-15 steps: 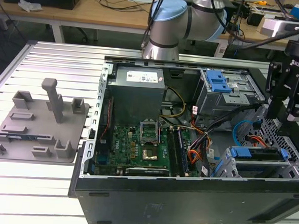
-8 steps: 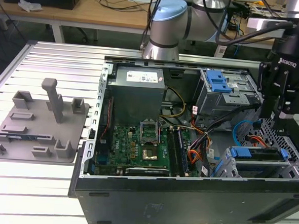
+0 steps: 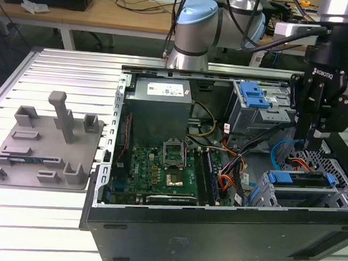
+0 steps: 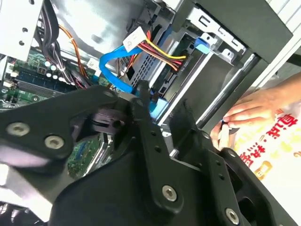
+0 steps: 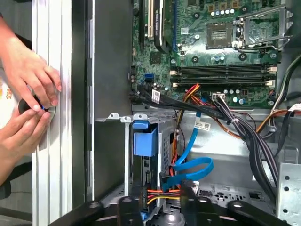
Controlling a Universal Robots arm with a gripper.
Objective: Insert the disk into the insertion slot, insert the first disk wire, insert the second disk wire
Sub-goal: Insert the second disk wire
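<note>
Inside the case, disk (image 3: 297, 186) sits in the slot (image 3: 263, 192). Gripper (image 3: 316, 139) just above w/ jaws part open beside blue wire (image 5: 190, 162): floppy cable, stiff plug, so hold the plug.

Perforated grey sheet-metal insertion slot (image 3: 337, 161), glossy blue plastic latch (image 3: 252, 94), matt grey ribbed metal table (image 3: 65, 70).

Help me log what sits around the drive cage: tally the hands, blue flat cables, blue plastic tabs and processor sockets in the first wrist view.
Hands: 2
Blue flat cable: 1
Blue plastic tab: 1
Processor socket: 1
Total: 5
</note>
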